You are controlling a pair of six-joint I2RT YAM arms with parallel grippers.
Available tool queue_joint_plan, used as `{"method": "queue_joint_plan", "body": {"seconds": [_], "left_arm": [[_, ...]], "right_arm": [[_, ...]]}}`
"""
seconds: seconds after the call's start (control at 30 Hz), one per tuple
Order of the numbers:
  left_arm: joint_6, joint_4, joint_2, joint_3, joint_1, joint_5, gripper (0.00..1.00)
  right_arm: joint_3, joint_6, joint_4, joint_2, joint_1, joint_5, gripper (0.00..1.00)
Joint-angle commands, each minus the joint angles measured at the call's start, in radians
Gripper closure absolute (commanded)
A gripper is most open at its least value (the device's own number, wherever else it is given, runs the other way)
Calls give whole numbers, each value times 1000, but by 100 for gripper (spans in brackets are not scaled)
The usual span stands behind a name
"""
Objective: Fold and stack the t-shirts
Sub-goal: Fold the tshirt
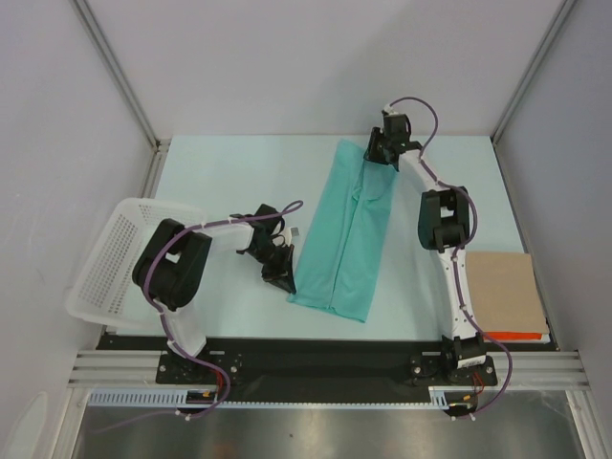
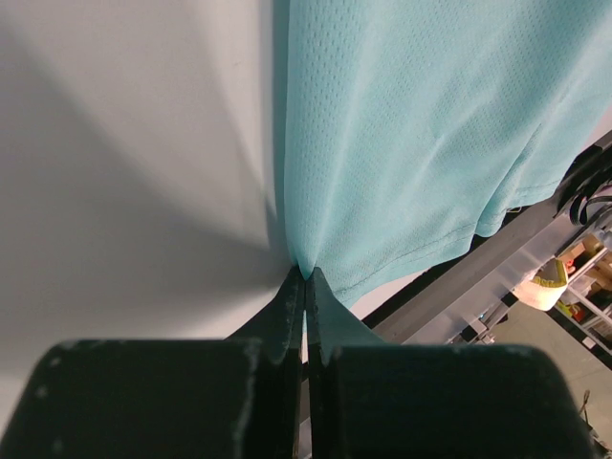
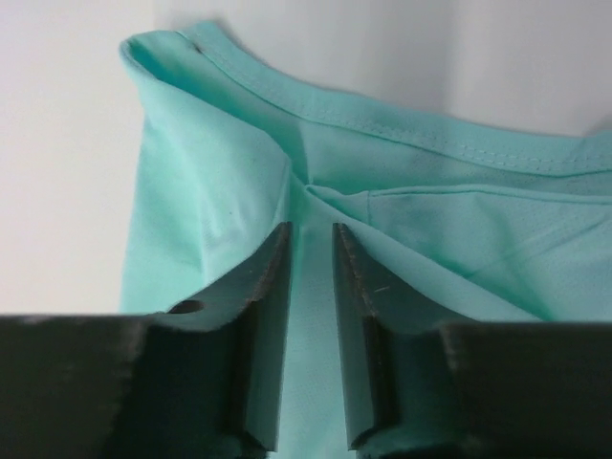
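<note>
Teal t-shirt [image 1: 344,234] folded lengthwise, left hand [image 2: 306,275] pinching edge, right hand [image 3: 311,231] parted

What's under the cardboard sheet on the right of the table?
A thin orange-red strip shows beneath the cardboard sheet along its near edge. The rest is covered, so what it is, or whether anything else lies there, cannot be told.

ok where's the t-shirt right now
In the top view the t-shirt lies as a long folded strip in the middle of the table, its near left edge at the left gripper and its far end under the right gripper.
</note>
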Motion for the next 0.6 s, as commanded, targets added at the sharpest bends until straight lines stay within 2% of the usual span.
{"method": "queue_joint_plan", "body": {"seconds": [0.0,0.07,0.2,0.33,0.57], "left_arm": [[22,-7,17,27,4,-2,99],[24,-10,13,26,4,-4,100],[30,-13,10,29,4,-2,100],[39,-16,14,41,4,1,100],[65,-41,31,82,4,1,100]], "right_arm": [[22,-12,-14,-92,7,-17,63],[40,-2,-31,-95,9,-25,59],[32,31,-111,-146,27,-22,58],[-70,36,-128,-224,61,-28,59],[-299,175,-61,-305,115,-115,86]]}}
